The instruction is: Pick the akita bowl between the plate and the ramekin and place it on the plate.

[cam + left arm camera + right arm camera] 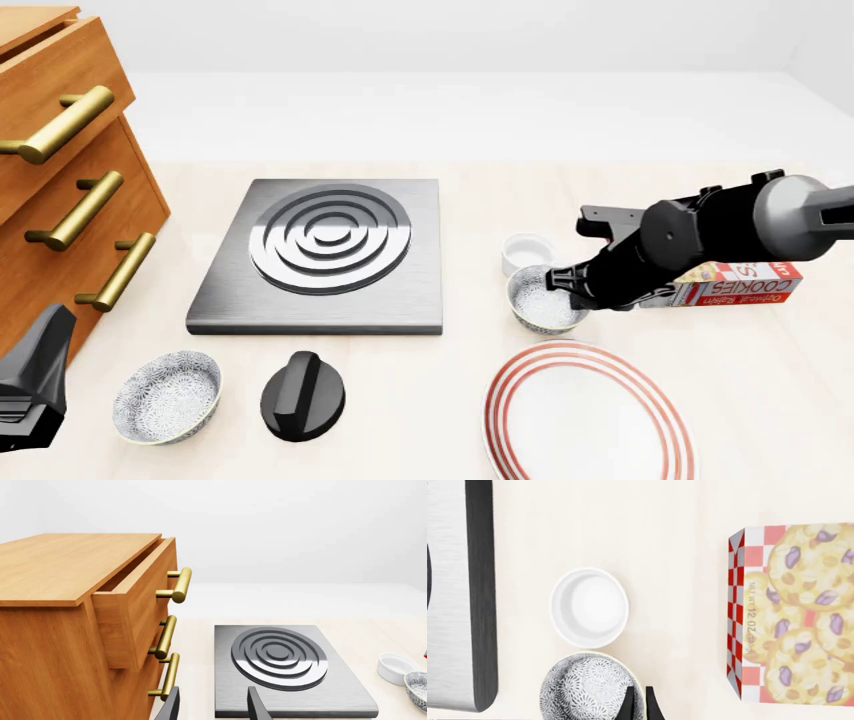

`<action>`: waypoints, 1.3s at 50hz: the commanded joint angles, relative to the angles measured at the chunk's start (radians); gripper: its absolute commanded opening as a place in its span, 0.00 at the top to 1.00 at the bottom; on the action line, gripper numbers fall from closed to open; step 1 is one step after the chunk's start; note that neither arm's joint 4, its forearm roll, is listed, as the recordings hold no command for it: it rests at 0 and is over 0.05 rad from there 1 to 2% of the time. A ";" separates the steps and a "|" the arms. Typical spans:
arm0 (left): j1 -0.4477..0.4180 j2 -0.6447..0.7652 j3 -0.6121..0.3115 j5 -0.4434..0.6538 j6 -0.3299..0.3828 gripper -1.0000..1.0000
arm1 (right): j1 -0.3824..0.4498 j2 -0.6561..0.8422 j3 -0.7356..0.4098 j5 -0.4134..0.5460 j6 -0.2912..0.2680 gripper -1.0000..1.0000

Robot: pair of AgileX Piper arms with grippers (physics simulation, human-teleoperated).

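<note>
The speckled bowl (545, 300) that the task wants sits on the worktop between the small white cup (529, 252) behind it and the red-ringed plate (587, 415) in front, which lies at the near edge toward the right corner. The right gripper (638, 703) has its two fingertips nearly together across the bowl's rim on the side away from the hob, one finger inside and one outside, so it looks pinched on the wall of the bowl; a rim grip suits a thin-walled bowl too wide to span. The bowl rests low, apparently not yet lifted. The cookie box (738, 284) lies just beside the arm toward the right edge, which leaves little room on that side. The lift to the plate is short, straight toward the near edge. The left gripper (212, 705) hangs with its fingers apart and nothing in them, by the drawers (60, 180) at the left edge, out of the way. A second speckled bowl (167, 396) by the near left corner, next to a black knob (304, 396), is not the target. The hob (324, 255) lies mid-worktop.
</note>
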 commanded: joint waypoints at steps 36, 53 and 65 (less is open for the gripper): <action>0.000 0.000 0.000 0.000 0.000 0.00 | -0.035 -0.225 -0.018 0.133 -0.084 1.00; 0.000 0.000 0.000 0.000 0.000 0.00 | -0.036 -0.408 -0.002 0.241 -0.144 1.00; 0.000 0.000 0.000 0.000 0.000 0.00 | -0.035 -0.566 0.007 0.345 -0.199 1.00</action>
